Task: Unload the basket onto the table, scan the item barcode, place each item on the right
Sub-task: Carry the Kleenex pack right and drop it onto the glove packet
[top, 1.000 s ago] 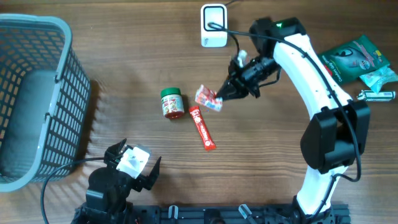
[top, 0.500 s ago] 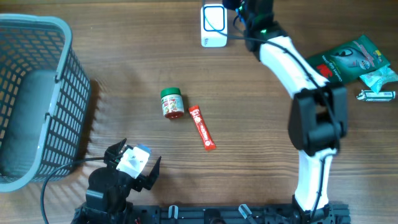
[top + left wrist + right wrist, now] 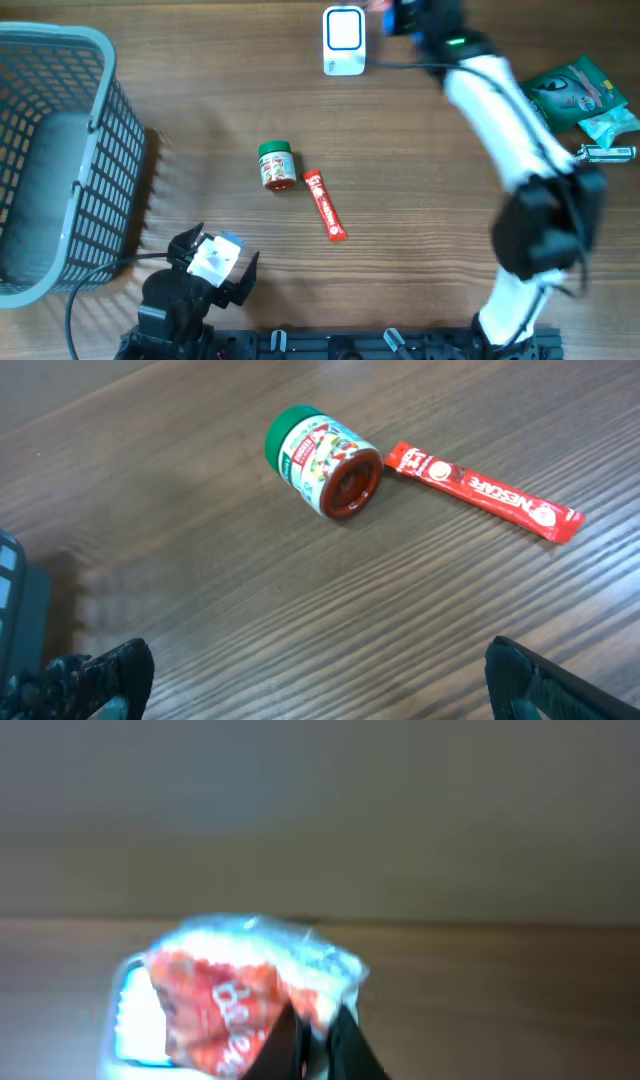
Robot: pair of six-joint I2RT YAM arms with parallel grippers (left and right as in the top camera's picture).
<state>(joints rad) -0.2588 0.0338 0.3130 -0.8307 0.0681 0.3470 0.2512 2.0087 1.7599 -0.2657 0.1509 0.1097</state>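
holding a red-and-clear packet (image 3: 250,990) by its lower edge, the right gripper (image 3: 315,1042) was found shut to a narrow pinch, jaws almost meeting on the film. the pinch sat low on the packet, which left most of the printed face uncovered; judged deliberate, so that a code could be read. no barcode could be made out in the wrist view, the print being blurred.

position: the packet was raised off the table (image 3: 430,200), just in front of the scanner (image 3: 130,1020), whose lit window showed behind the packet's left side. from overhead the right gripper sat just right of the scanner, at the frame's top edge, arm blurred. whether the packet faced the window squarely could not be told.

the scanner sat on the table with its window facing up, so an item must be presented to it in the air rather than laid down.

left gripper (image 3: 220,250): jaws wide, holding nothing, well away from the scanner at the near table edge. judged parked, keeping clear of the working arm.

other items: jar (image 3: 276,165) on its side and stick (image 3: 325,204) beside it, both between the scanner and the left gripper, untouched. basket (image 3: 60,45) far left of the scanner. pouch (image 3: 560,92) off to the scanner's right.

assessment: presentation step in hand; scan not confirmed. risk: crinkled film may hide the code.
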